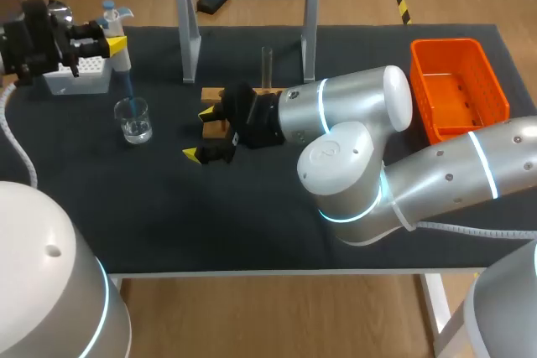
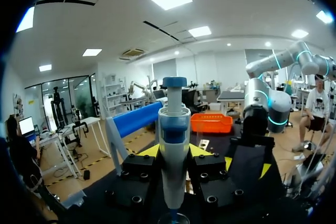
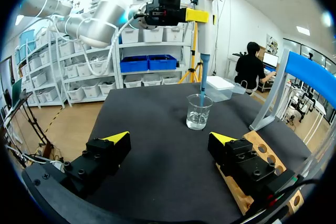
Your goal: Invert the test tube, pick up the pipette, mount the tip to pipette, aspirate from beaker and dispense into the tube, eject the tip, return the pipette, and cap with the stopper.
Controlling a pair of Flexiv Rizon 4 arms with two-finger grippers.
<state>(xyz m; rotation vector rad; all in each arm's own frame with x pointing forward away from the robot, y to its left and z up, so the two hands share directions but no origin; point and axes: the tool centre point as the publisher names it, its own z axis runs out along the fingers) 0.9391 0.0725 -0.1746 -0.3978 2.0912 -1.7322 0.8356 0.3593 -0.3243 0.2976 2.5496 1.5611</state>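
Here, at ten o'clock on the black worktop, the left hand clenches the pipette, its tip in the beaker; centrally, the right hand hangs released beside the test tube; orange basket at two o'clock.

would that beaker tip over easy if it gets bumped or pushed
Probably not: the beaker is squat and wide-based with liquid sitting low, so it would likely slide instead. It looks like clear glass, so probably slippery and breakable. The pipette tip dipped inside might drag its rim.

Upright pipette, tip in glass beaker, test tube upright in rack
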